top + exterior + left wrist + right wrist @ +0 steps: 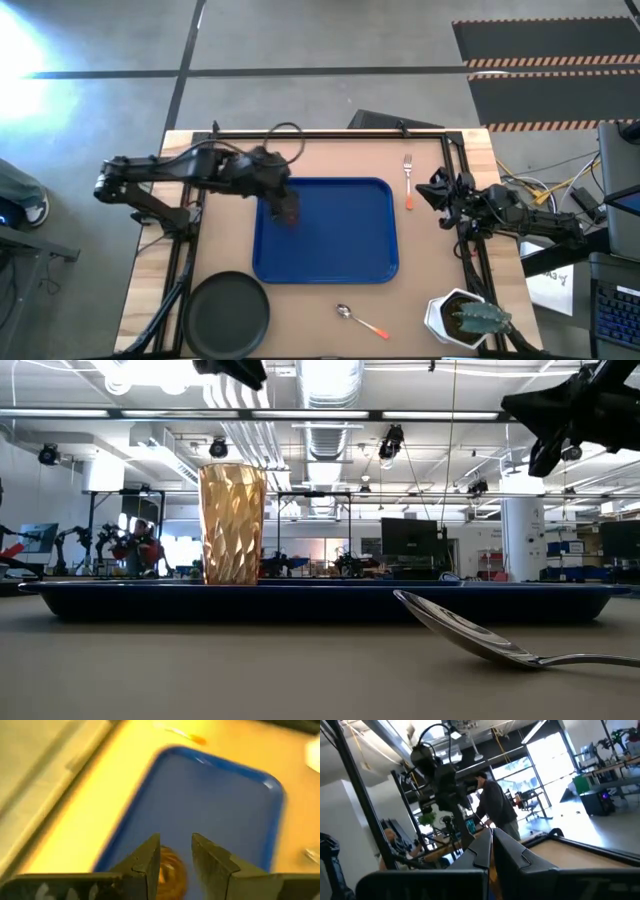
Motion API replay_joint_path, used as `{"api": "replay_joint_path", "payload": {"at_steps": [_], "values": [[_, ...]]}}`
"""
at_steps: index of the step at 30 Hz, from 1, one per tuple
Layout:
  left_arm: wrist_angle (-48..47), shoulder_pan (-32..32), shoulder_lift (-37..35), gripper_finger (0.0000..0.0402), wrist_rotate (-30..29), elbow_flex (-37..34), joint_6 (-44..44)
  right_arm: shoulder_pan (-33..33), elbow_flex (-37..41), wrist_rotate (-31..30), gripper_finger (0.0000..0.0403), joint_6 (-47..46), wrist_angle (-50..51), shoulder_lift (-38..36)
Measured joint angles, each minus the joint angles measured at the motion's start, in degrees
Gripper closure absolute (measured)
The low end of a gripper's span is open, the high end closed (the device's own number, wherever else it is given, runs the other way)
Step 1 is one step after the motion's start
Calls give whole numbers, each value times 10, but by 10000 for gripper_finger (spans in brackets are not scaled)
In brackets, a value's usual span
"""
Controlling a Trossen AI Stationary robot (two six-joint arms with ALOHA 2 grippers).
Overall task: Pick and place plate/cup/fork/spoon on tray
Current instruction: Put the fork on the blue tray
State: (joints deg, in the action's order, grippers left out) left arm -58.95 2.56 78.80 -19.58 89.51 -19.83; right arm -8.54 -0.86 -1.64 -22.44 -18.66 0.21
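Note:
The amber cup (232,525) stands upright on its base on the blue tray (340,260), near the tray's far left corner. My left gripper (285,203) is open and hangs straight above the cup, clear of its rim, as the low view (235,370) shows. In the left wrist view the cup (172,875) shows below the fingers. My right gripper (440,192) is shut and empty, raised beyond the tray's right edge. The black plate (228,312) lies on the table at the near left. The spoon (362,322) lies near the front edge. The fork (408,168) lies right of the tray.
A white pot with a plant (462,318) stands at the near right corner. A black frame rail (330,134) runs along the far edge and down both sides. In the low view the spoon's bowl (470,635) lies close in front of the tray.

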Motion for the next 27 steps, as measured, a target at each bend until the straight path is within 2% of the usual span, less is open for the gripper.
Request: {"api": "replay_joint_path", "payload": {"at_steps": [3, 6, 13, 16, 19, 24, 27], "values": [[0, 22, -36, 309, -79, -14, -29, 0, -6, 0, 394, 5, -4, 0], [0, 37, -70, 309, -114, -26, -53, 0, -14, 0, 394, 0, -7, 2], [3, 49, -136, 309, -137, -65, -75, 0, -42, 1, 394, -10, -12, 22], [8, 49, -153, 309, -138, -83, -84, 0, -61, 0, 394, -47, 7, 50], [19, 50, -163, 309, -138, -101, -84, 0, -101, -22, 394, -89, 99, 87], [20, 50, -168, 309, -138, -106, -82, 0, -215, -95, 393, -154, 371, 179], [20, 50, -172, 309, -137, -106, -74, 0, -289, -107, 382, -179, 476, 254]]}}
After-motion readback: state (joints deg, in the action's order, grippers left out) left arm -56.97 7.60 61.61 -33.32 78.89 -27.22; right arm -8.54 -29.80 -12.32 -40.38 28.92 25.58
